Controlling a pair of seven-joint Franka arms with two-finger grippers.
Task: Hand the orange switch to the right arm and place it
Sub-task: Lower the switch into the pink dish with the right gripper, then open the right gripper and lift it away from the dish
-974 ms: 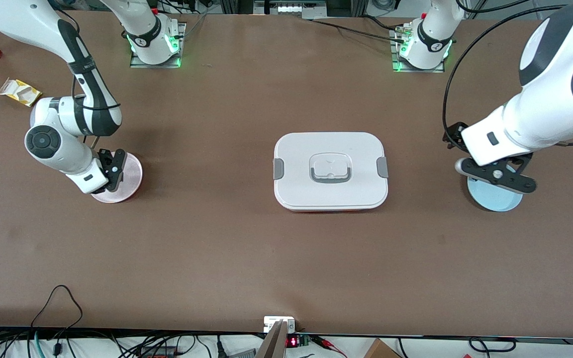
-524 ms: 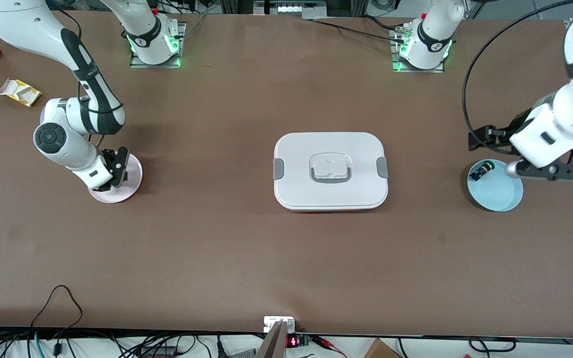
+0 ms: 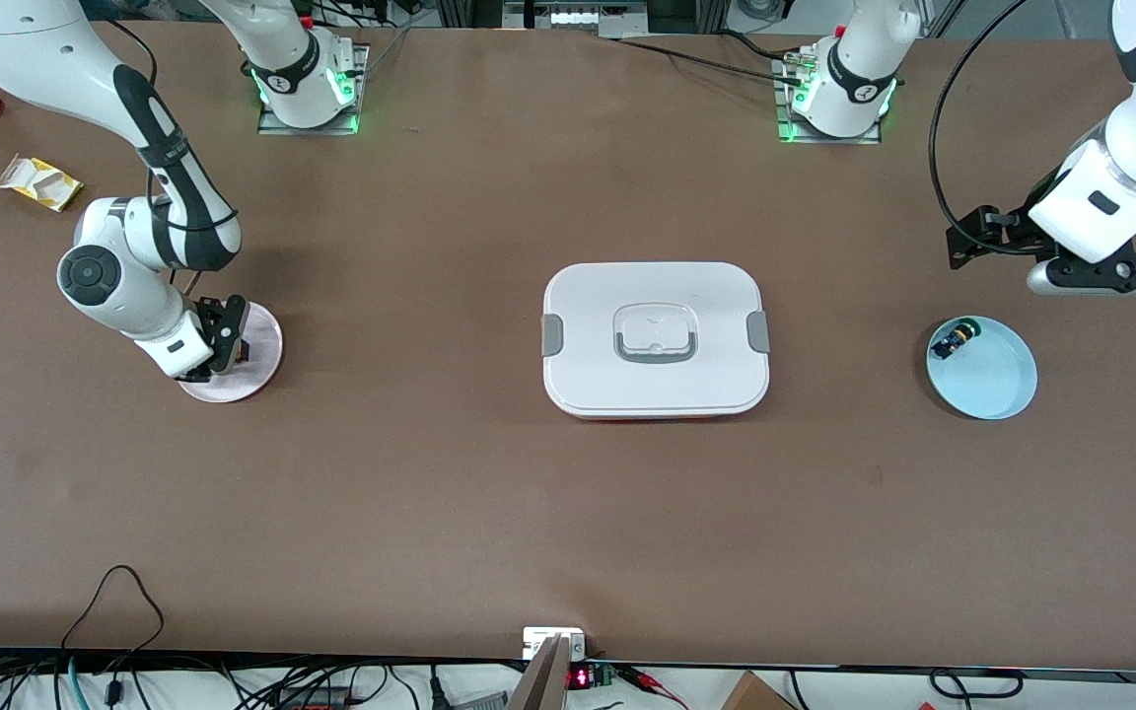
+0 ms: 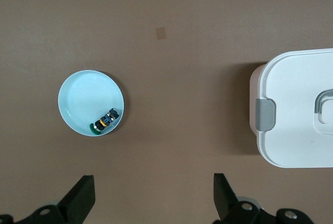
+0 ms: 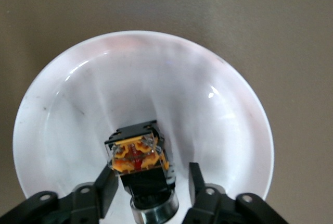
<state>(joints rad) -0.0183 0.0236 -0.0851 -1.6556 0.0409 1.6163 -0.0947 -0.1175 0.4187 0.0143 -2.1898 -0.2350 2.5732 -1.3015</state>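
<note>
Right end effector (image 5: 150,190) straddling orange switch (image 5: 139,156), pink dish (image 5: 62,109)

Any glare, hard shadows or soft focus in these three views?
Right wrist view: specular streaks on the pink plate; the orange switch is sharp, while the right end effector fingers are slightly soft. Left wrist view: even light, with a dark shadow beside the white box. Front view: soft shadows, green base LEDs, no blown highlights.
</note>
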